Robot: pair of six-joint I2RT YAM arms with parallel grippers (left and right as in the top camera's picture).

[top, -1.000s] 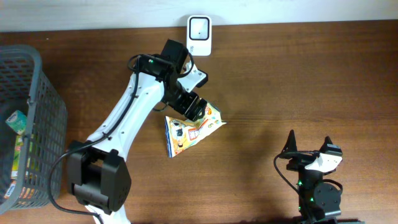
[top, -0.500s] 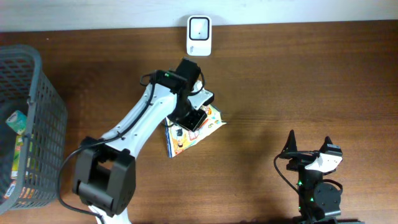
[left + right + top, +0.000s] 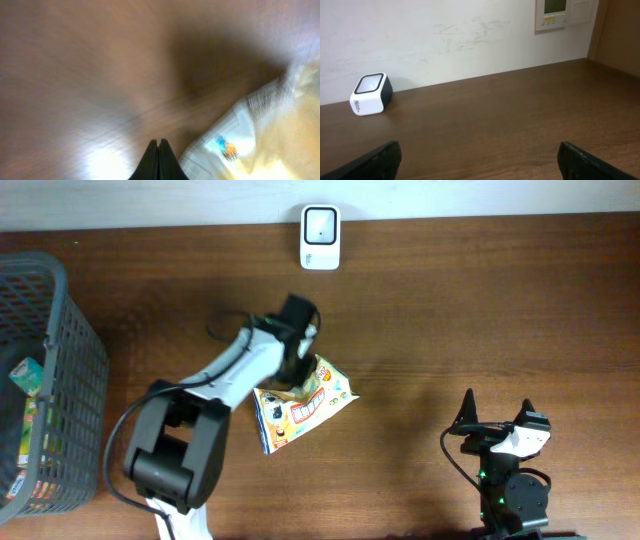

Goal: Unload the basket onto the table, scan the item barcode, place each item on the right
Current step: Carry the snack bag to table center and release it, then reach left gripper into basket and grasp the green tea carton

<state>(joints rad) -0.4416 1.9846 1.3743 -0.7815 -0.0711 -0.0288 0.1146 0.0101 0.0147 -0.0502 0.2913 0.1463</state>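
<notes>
Yellow snack pkt [image 3: 300,408] just beside L gripper [image 3: 158,143], jaws pressed together, seemingly empty.

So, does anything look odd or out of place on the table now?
Yes. The left pincer is shut, but its wrist view shows nothing between the jaws; the snack packet lies beside them, diagonal on the table, away from the barcode scanner. It looks like a missed grasp.
</notes>
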